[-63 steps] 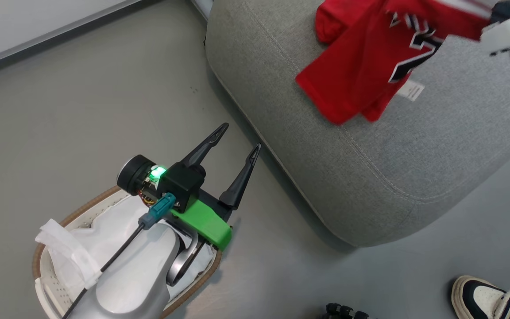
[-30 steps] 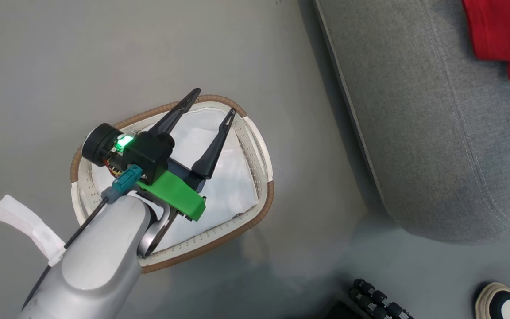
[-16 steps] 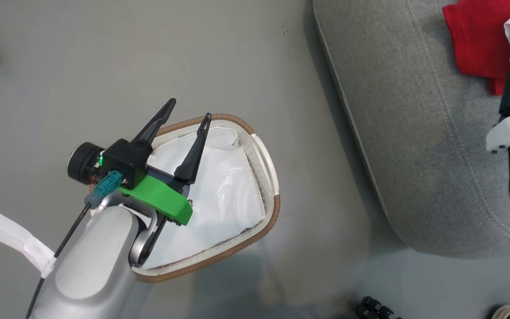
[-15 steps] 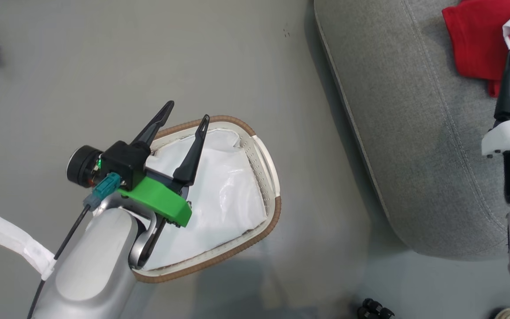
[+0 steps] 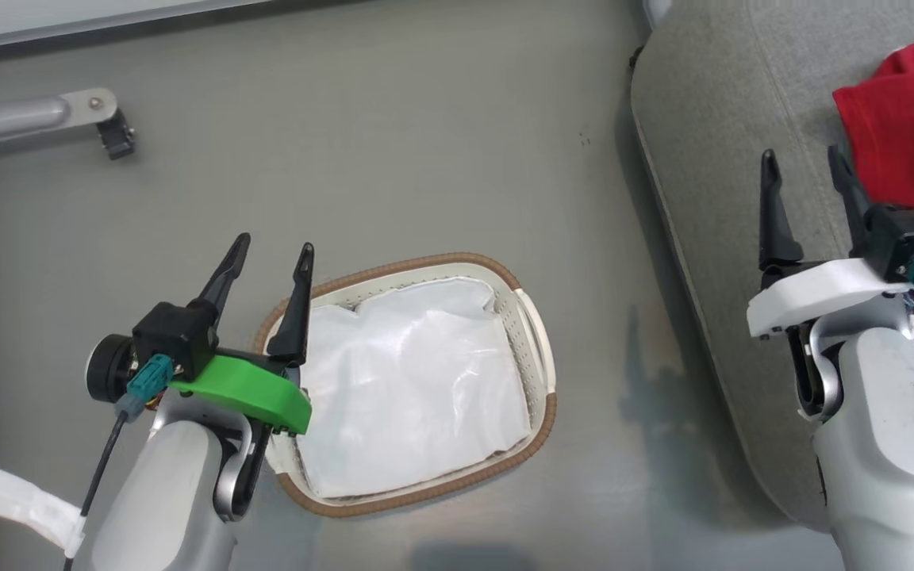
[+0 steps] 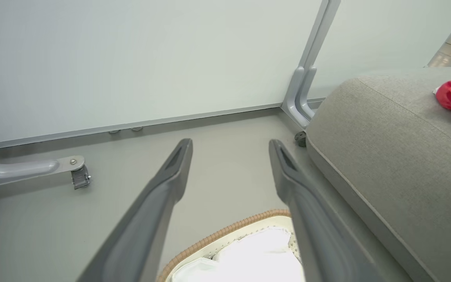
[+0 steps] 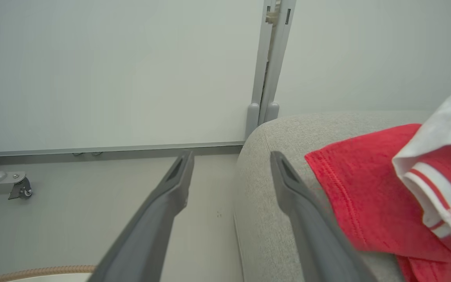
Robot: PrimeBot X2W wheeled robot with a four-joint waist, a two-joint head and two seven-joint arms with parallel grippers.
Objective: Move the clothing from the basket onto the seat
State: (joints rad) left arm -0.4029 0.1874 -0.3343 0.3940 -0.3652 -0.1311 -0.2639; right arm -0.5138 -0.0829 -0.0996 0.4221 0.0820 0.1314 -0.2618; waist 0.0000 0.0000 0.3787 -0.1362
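Clothing (image 5: pixel 897 159) sits on the seat (image 5: pixel 727 159). Basket (image 5: pixel 540 373) holds just the white liner (image 5: pixel 409 396), far as I can see. Left gripper (image 5: pixel 276 242) and right gripper (image 5: pixel 800 153) both spread, empty. Looks done; next, draw both arms back.

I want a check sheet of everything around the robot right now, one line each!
Surface: smooth grey floor.
Job's things: basket on the floor holds only a white liner; red clothes lie on the grey seat.
Clutter: nothing seen.
Claws: left claw open by the basket's edge; right claw open over the seat beside the clothes; both empty.
Cables: black cable along the left arm.
Surroundings: pale wall, metal leg with a wheel.
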